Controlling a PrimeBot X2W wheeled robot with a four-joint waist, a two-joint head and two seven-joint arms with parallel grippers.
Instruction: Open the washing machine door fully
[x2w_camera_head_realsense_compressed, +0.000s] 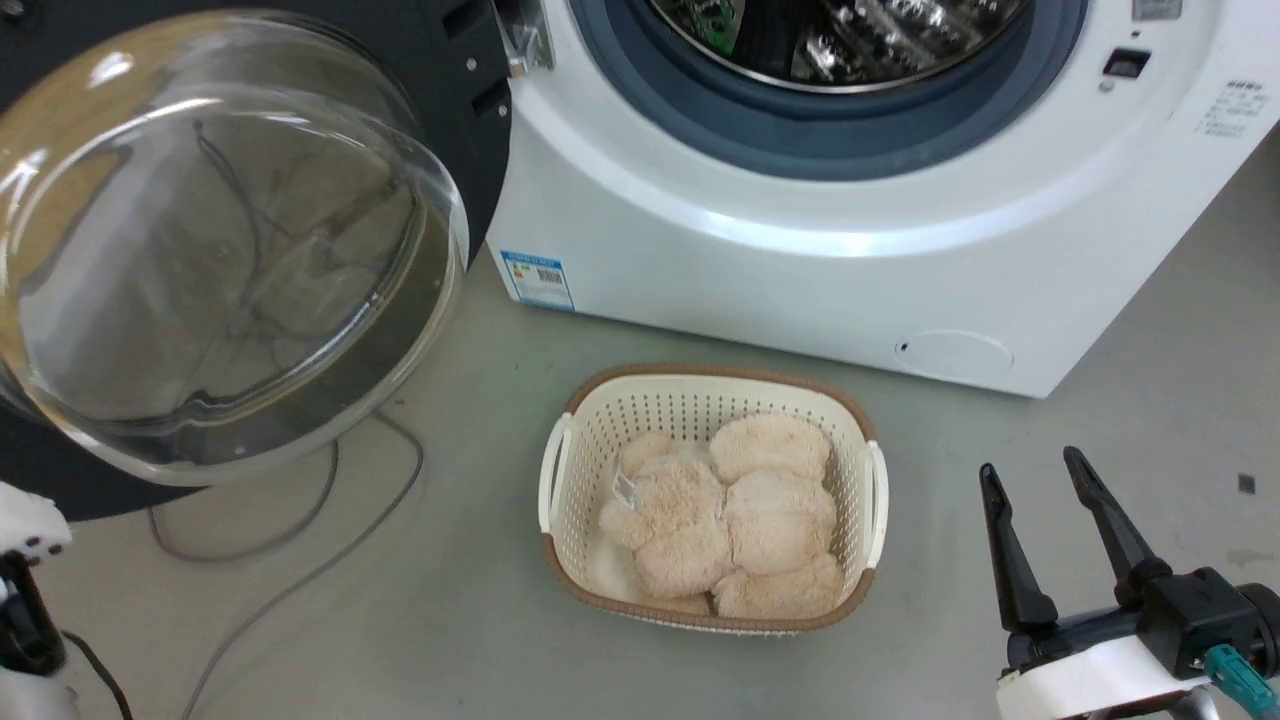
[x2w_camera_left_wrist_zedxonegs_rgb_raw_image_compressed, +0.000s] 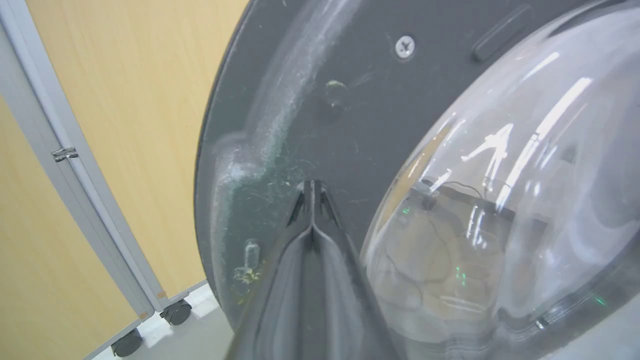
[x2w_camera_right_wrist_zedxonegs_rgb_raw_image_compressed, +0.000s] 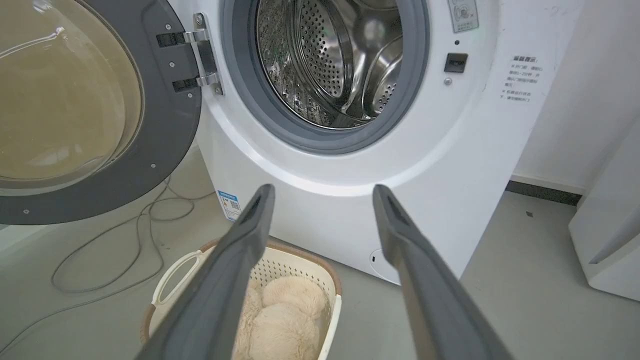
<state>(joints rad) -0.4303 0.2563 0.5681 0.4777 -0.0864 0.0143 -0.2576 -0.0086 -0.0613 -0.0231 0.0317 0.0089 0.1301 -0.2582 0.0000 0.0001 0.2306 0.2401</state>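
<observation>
Left gripper: your left gripper (x2w_camera_left_wrist_zedxonegs_rgb_raw_image_compressed: 311, 187) is clenched, its 2 fingers pressed flat together with nothing between them.
Contact: its tips sit at the matte black inner face of the door (x2w_camera_left_wrist_zedxonegs_rgb_raw_image_compressed: 350, 100), just beside the glass bowl (x2w_camera_left_wrist_zedxonegs_rgb_raw_image_compressed: 500, 200). You cannot tell from the wrist view whether they touch.
Right gripper: your right gripper (x2w_camera_head_realsense_compressed: 1030, 463) is released, jaws wide and holding nothing, well above the floor (x2w_camera_head_realsense_compressed: 1150, 420) and well apart from the door.
Door place: it hangs out to the left of the washer (x2w_camera_head_realsense_compressed: 800, 270) on the hinge (x2w_camera_right_wrist_zedxonegs_rgb_raw_image_compressed: 202, 55), with its inner face turned toward you and the drum (x2w_camera_right_wrist_zedxonegs_rgb_raw_image_compressed: 340, 60) fully exposed.
Progress: it looks wide open, with little swing left, if any.
Handling: expect a stiff, fairly heavy disc that moves only around the hinge. The bowl is smooth, curved and breakable, so your fingers would slide off it.
Where to push: use the black face near the rim farthest from the hinge, where you get the most leverage.
Below: a basket (x2w_camera_head_realsense_compressed: 720, 375) stands on the floor in front of the washer, and a cable (x2w_camera_head_realsense_compressed: 300, 580) lies under the door. Neither blocks the swing.
</observation>
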